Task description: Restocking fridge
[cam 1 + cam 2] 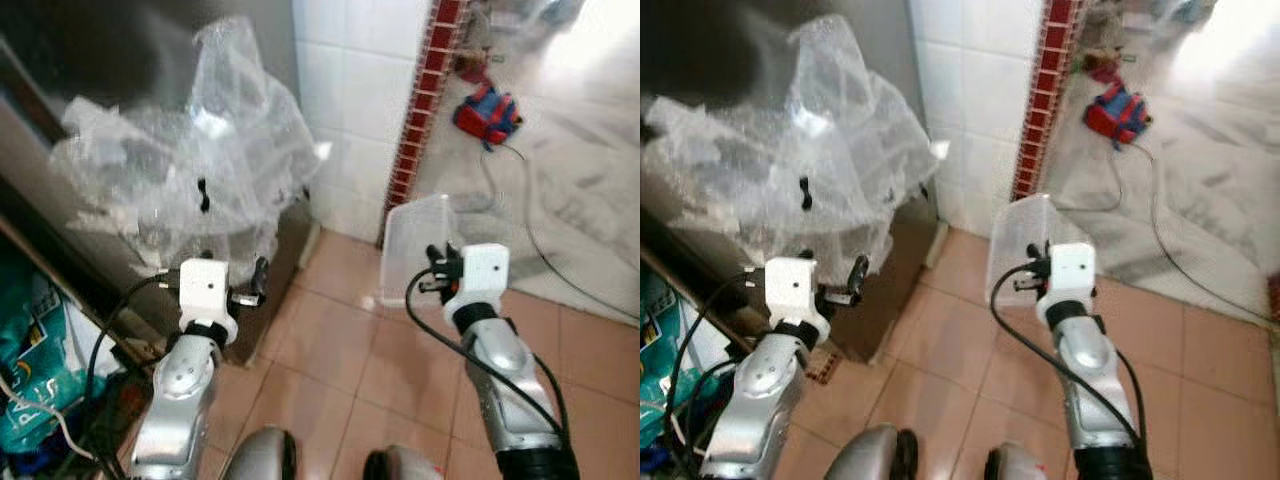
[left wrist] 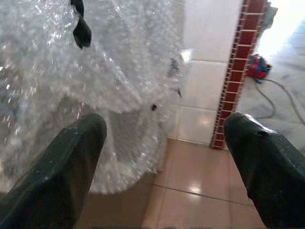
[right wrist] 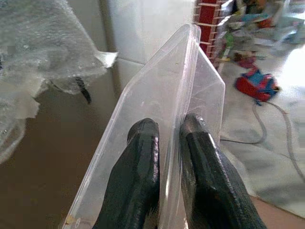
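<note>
**Clear plastic box held up beside the fridge**

Clear plastic box (image 3: 157,109) stands on edge in the right end effector (image 3: 167,143), its black fingers pinched tight on it, above the terracotta floor tiles (image 1: 340,350). To the left, the left end effector (image 2: 162,143) gapes wide and empty near crumpled bubble wrap (image 1: 190,150) draped over the dark steel fridge (image 1: 285,250).

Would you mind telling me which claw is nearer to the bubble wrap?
Left. The left claw is open just before the bubble wrap; the right claw is farther off, shut on a clear plastic box.
</note>
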You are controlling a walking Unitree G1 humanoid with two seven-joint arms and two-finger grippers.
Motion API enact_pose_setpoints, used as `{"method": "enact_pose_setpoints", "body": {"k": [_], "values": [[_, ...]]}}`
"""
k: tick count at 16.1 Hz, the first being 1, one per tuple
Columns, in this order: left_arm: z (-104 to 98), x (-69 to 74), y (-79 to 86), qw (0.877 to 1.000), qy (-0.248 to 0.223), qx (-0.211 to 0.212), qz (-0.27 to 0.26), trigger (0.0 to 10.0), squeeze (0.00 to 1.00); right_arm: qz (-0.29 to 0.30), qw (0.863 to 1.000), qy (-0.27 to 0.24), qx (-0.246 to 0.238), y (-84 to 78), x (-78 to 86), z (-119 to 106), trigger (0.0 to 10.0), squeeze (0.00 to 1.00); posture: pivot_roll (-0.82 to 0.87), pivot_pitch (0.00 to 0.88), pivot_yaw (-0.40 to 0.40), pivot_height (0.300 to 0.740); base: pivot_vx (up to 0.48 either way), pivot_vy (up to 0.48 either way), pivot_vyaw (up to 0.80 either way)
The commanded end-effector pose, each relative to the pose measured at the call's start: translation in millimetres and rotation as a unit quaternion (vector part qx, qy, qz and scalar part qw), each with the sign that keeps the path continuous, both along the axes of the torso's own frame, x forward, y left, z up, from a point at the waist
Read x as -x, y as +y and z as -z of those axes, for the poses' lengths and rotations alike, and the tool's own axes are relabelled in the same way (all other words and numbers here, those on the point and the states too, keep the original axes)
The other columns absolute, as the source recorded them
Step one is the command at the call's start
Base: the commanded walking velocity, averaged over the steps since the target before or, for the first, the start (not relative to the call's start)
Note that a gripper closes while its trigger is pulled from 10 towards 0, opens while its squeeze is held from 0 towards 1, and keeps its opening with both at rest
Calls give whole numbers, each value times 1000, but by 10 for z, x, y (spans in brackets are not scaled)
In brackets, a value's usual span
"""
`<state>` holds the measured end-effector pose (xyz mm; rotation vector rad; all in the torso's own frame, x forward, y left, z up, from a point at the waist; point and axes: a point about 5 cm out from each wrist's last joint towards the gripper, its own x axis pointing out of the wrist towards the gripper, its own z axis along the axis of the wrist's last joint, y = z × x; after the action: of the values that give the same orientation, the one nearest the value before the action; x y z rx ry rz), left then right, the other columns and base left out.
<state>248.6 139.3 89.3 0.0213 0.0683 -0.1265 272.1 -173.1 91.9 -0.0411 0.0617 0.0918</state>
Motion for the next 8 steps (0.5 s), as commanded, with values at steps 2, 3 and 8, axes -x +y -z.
{"method": "enact_pose_setpoints", "body": {"k": [2,3,8], "values": [[17,13,66,1000,3,-9,-13,10000,0,-1,1000,-1,-1,21,-8,-12,10000,0,35,44,36,740,-315,0,0],[14,14,70,1000,1,-11,-15,10000,0,0,1000,-1,-1,21,-14,-13,10000,0,35,44,36,740,0,0,0],[17,-1,83,1000,5,-8,-13,10000,0,5,1000,1,-8,23,-17,-8,10000,0,33,43,38,740,0,265,0]]}}
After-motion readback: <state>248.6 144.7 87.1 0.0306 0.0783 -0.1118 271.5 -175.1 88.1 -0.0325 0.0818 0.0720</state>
